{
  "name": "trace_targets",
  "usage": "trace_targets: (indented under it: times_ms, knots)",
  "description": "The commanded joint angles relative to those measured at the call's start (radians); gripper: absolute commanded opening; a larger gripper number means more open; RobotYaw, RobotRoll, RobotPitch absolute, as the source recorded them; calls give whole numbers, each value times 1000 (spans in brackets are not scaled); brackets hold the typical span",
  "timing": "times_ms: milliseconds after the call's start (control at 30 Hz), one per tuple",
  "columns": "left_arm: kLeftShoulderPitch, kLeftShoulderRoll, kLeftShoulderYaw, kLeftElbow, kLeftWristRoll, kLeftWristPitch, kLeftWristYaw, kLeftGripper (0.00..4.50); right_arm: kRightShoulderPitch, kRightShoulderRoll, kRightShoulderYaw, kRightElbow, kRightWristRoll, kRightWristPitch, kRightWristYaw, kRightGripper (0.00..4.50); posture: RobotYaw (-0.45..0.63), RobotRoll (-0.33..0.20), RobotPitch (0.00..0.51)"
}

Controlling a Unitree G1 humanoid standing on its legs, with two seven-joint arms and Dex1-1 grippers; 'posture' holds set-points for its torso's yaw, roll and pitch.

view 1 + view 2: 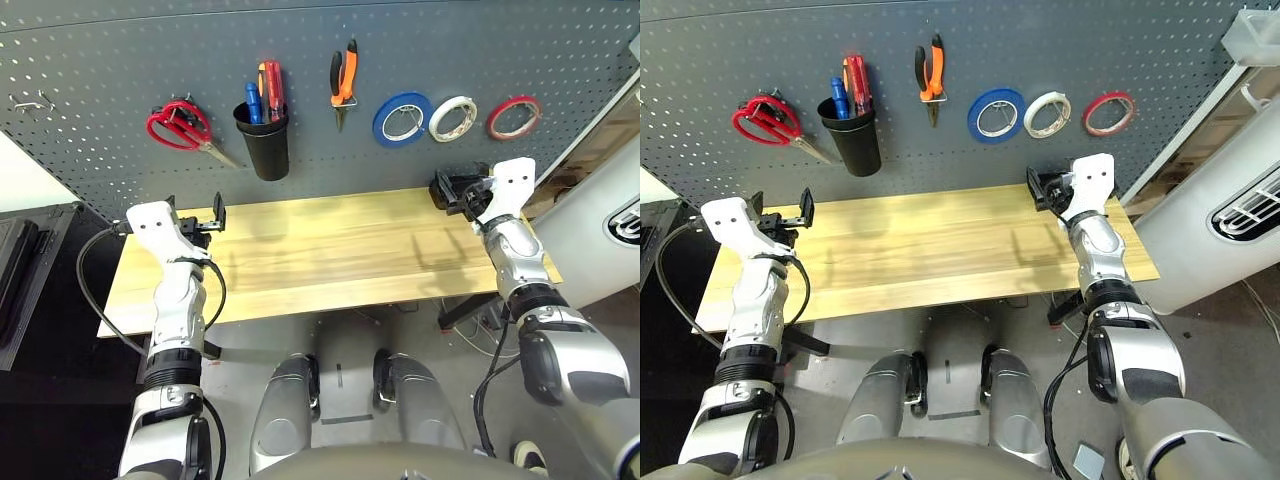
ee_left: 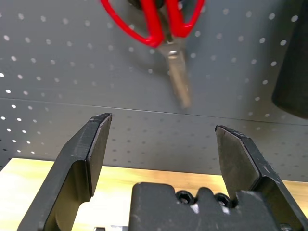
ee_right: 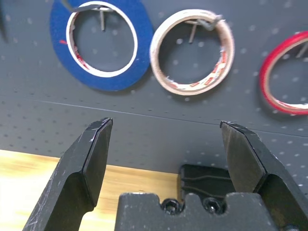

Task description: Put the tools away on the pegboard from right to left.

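All the tools hang on the dark grey pegboard [image 1: 420, 50]. From right to left they are the thin red tape ring [image 1: 514, 117], the orange-and-black pliers [image 1: 343, 80], the red-handled screwdriver [image 1: 273, 88] standing in the black cup [image 1: 263, 142], and the red-handled scissors [image 1: 180, 127]. My left gripper [image 1: 195, 212] hovers open and empty over the table's left end, below the scissors [image 2: 166, 29]. My right gripper [image 1: 455, 188] is open and empty at the table's back right, facing the board below the tape rolls, with the red ring [image 3: 284, 77] off to one side.
A blue tape roll [image 1: 403, 119] and a white one [image 1: 453, 118] hang between the pliers and the red ring. The wooden table [image 1: 330, 250] lies bare between my arms. A white cabinet [image 1: 600, 220] stands to the right. A small black block [image 3: 202, 175] sits at the board's foot.
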Motion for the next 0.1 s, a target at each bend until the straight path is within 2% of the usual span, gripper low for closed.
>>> trace_targets:
  times_ms: [33, 100]
  knots:
    - [-8, -5, -4, 23, 2, -5, 7, 4481, 3, -9, -12, 14, -1, -14, 6, 4500, 11, 0, 78]
    - [-8, -4, -3, 25, 3, -3, 8, 4481, 1, -7, -15, 14, -1, -15, 6, 4500, 11, 0, 78]
